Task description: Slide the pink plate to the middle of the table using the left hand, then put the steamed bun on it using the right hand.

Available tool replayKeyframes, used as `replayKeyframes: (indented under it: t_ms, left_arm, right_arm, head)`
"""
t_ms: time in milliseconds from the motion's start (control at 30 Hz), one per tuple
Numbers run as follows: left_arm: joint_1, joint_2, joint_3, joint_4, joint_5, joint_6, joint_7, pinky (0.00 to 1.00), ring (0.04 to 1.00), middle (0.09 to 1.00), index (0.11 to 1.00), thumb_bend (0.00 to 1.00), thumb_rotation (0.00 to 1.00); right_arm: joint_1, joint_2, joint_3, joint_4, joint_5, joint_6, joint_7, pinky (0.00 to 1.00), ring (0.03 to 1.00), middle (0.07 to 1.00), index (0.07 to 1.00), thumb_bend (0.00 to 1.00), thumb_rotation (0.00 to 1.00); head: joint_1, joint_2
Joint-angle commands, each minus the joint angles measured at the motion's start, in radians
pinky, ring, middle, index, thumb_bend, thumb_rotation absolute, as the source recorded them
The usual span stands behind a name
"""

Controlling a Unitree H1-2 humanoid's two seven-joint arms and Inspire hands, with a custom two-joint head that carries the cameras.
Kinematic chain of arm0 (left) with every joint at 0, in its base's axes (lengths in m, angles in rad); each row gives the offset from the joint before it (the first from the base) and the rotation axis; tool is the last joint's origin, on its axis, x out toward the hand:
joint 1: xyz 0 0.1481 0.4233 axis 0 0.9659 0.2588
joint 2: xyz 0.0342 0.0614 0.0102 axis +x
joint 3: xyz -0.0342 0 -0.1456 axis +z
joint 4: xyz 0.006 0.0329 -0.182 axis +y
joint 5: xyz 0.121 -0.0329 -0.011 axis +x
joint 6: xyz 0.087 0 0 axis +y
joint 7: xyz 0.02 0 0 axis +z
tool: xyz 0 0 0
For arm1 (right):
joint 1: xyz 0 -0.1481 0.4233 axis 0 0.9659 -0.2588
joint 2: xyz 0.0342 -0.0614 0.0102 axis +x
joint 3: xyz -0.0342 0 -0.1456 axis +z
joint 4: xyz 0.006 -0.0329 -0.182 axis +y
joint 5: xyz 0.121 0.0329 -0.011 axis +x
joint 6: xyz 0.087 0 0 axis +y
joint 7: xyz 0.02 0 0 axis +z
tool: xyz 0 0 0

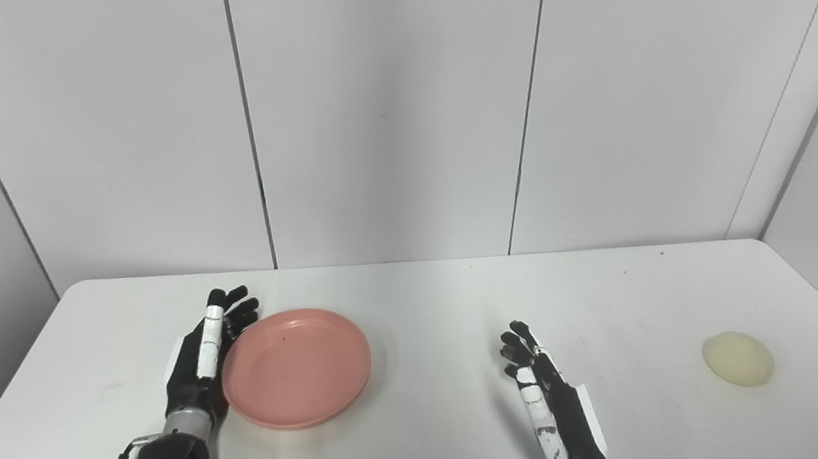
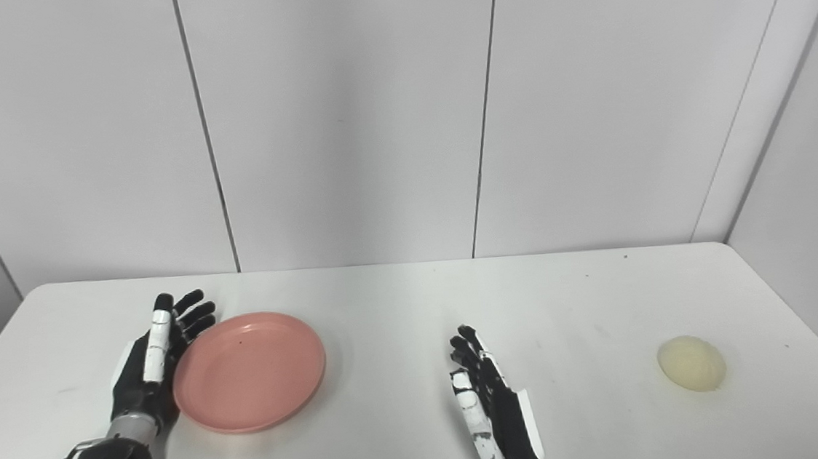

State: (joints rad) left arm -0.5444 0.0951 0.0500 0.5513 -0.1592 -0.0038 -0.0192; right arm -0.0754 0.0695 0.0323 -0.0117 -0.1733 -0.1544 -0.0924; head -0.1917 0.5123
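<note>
- Where the left eye view is taken first, a round, shallow pink plastic plate (image 1: 296, 367) is seen lying flat on the white table (image 1: 421, 294), left of the table's middle.
- The black-and-white left hand (image 1: 203, 355) is set edge-on against the plate's left rim, its fingers (image 1: 239, 310) stretched out and slightly spread toward the far side; nothing is grasped, and the palm side appears to touch the rim.
- The black-and-white right hand (image 1: 542, 394) is held near the front edge, right of centre, with fingers extended and loosely together, and nothing is held in it.
- A pale yellow, dome-shaped steamed bun (image 1: 738, 358) is found at the far right of the table, well apart from both hands.
- In the right eye view, the same plate (image 2: 249, 371) is shown beside the left hand (image 2: 153, 363), again flattened against its left rim.
- The right hand (image 2: 488, 398) is shown open and empty, and the bun (image 2: 691, 362) rests alone toward the right edge, well apart from the plate.
</note>
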Motion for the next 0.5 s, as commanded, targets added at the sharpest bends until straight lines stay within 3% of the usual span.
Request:
replayKeyframes:
  t_ms: [0, 167, 467]
  left_arm:
    - [-0.028, -0.031, -0.03, 0.009, 0.021, 0.01, -0.029, 0.84, 0.848, 0.811, 0.786, 0.79, 0.95]
    - [-0.026, -0.072, -0.035, 0.003, 0.018, -0.004, -0.025, 0.83, 0.836, 0.808, 0.787, 0.76, 0.94]
    - [-0.011, -0.133, -0.032, -0.025, 0.021, -0.018, -0.013, 0.9, 0.883, 0.843, 0.794, 0.77, 0.96]
  right_arm:
    - [0.029, 0.016, 0.009, 0.021, -0.002, 0.006, -0.01, 0.85, 0.873, 0.894, 0.909, 0.5, 1.0]
    - [0.03, 0.018, 0.01, 0.019, 0.007, 0.009, -0.008, 0.86, 0.889, 0.905, 0.917, 0.48, 1.0]
    - [0.044, 0.013, 0.016, 0.004, -0.009, 0.03, -0.01, 0.85, 0.883, 0.907, 0.916, 0.48, 1.0]
  head:
    - [0.0, 0.001]
    - [-0.013, 0.006]
    - [-0.058, 0.025]
